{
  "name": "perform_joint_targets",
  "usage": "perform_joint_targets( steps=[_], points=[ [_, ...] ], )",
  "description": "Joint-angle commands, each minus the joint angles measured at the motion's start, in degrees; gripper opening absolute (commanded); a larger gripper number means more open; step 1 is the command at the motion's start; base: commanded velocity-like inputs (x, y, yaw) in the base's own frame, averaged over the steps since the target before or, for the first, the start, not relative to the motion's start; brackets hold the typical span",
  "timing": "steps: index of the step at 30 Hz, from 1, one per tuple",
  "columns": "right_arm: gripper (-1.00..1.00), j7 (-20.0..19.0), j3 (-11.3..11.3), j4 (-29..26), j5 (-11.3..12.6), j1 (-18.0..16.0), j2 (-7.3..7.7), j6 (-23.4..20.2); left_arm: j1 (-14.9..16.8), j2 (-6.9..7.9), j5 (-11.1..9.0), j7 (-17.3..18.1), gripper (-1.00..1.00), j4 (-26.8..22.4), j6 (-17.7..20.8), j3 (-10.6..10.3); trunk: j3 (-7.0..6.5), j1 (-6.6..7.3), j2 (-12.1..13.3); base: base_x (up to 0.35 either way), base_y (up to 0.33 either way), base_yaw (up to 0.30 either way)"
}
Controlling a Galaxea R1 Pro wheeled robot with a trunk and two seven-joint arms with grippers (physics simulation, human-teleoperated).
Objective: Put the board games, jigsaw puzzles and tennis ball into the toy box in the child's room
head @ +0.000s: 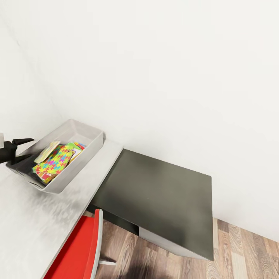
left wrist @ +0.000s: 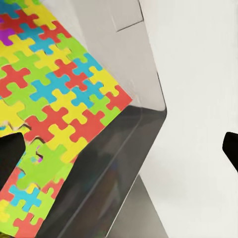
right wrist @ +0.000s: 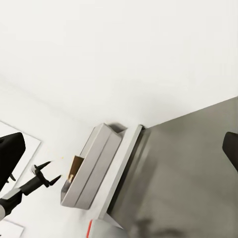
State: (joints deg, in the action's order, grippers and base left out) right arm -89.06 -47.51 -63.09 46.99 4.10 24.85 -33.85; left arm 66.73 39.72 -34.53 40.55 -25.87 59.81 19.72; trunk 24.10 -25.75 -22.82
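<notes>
The light grey toy box (head: 91, 136) stands on the pale table (head: 35, 217) near the wall. Inside it a jigsaw puzzle (head: 54, 161) (left wrist: 59, 94) lies on top, tilted, with board game boxes (head: 78, 147) showing beneath and beside it. My left gripper (head: 26, 149) (left wrist: 119, 153) (right wrist: 49, 172) is open at the box's near end, one finger over the puzzle and one outside the box wall (left wrist: 114, 163). My right gripper (right wrist: 119, 151) is open and holds nothing, well back from the toy box (right wrist: 94, 171). The tennis ball and the bed are out of view.
The table's dark grey corner section (head: 162, 193) runs right of the box, against the white wall. A red chair (head: 79, 252) is tucked under the table's front edge, over the wood plank floor (head: 240, 255).
</notes>
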Motion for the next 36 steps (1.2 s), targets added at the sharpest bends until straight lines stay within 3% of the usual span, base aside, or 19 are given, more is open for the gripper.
perform_joint_targets(
  steps=[1, 16, 19, 23, 24, 28, 31, 36],
  points=[
    [1.0, -0.06, 0.05, -0.03, 0.22, 0.03, 0.02, -0.6, 0.07, 0.16, 0.49, 0.47, 1.0, 0.04, 0.19, 0.24, 0.08, -0.04, -0.1, 0.0, 0.0, 0.0],
    [1.0, -0.06, 0.05, -0.05, 0.21, 0.03, 0.0, -0.57, -0.04, 3.52, 0.7, 4.26, 1.0, -0.31, 0.19, -0.21, 0.08, -0.04, -0.1, 0.0, 0.0, 0.0],
    [1.0, -0.06, 0.05, -0.08, 0.22, 0.03, -0.09, -0.41, -0.18, 4.23, 0.88, 9.33, 1.0, -1.0, 0.19, -1.45, 0.08, -0.04, -0.1, 0.0, 0.0, 0.0],
    [1.0, -0.04, 0.05, -0.3, 0.21, 0.03, -0.15, -0.26, -0.67, 5.95, 1.12, 17.91, 1.0, -4.44, 0.19, -6.21, 0.08, -0.04, -0.1, 0.0, 0.0, 0.0],
    [1.0, -0.03, 0.05, -0.39, 0.21, 0.03, -0.15, -0.22, -1.2, 6.94, 1.18, 21.75, 1.0, -6.39, 0.16, -8.75, 0.08, -0.04, -0.1, 0.0, 0.0, 0.0],
    [1.0, -0.02, 0.05, -0.38, 0.21, 0.03, -0.16, -0.23, -3.21, 8.84, 1.29, 28.77, 1.0, -10.31, -0.2, -13.1, 0.08, -0.04, -0.1, 0.0, 0.0, 0.0],
    [1.0, -0.04, 0.05, -0.33, 0.21, 0.03, -0.16, -0.24, -5.38, 9.78, 1.34, 33.02, 1.0, -12.98, -0.84, -15.09, 0.08, -0.04, -0.1, 0.0, 0.0, 0.0],
    [1.0, -0.05, 0.05, -0.33, 0.22, 0.03, -0.16, -0.24, -9.97, 10.78, 1.37, 38.27, 1.0, -16.52, -3.83, -16.5, 0.08, -0.04, -0.1, 0.0, 0.0, 0.0]
  ],
)
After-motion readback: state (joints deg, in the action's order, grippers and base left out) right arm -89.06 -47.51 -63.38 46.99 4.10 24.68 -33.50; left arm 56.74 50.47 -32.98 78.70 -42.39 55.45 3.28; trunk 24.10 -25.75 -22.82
